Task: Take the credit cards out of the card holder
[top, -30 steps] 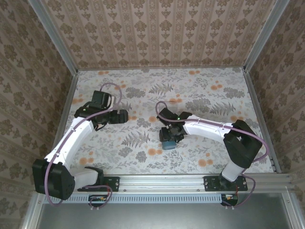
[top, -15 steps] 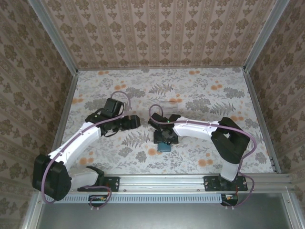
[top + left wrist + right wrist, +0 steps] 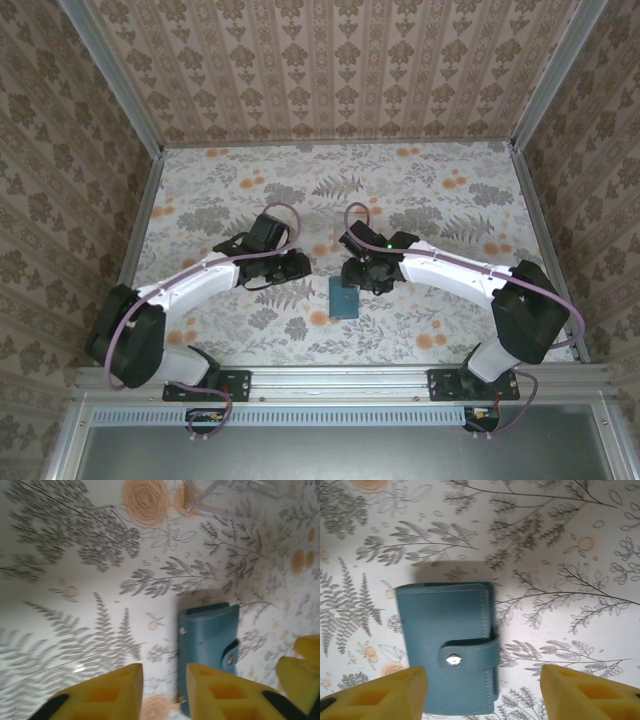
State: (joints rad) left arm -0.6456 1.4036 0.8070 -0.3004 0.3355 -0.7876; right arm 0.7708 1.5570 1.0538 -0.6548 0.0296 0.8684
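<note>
Card holder (image 3: 343, 298), a small teal wallet, lies flat on the floral table cover (image 3: 450, 200) between the two arms, toward the near side of the table. It is folded shut, with its strap (image 3: 470, 655) snapped across the front. The credit cards are presumably tucked inside, though with the cover closed this cannot be confirmed.

The right gripper (image 3: 484, 677) hovers just above the holder. Its jaws are open, but narrower than the wallet, and grip nothing. The left gripper (image 3: 164, 680) hangs just beside the holder, its yellow fingers (image 3: 100, 695) separated by a narrow empty gap. A transparent tray (image 3: 225, 492) sits farther back on the table.

Likely risks from here:
- The wallet lies flat against the cover, so a finger may slide over it or push it along rather than getting under an edge.
- If the strap is tugged while nothing pins the wallet down, the whole wallet will probably lift or spin.
- The left jaws look too narrow to straddle the wallet without widening.
- The two grippers are close together and could knock into each other.
</note>
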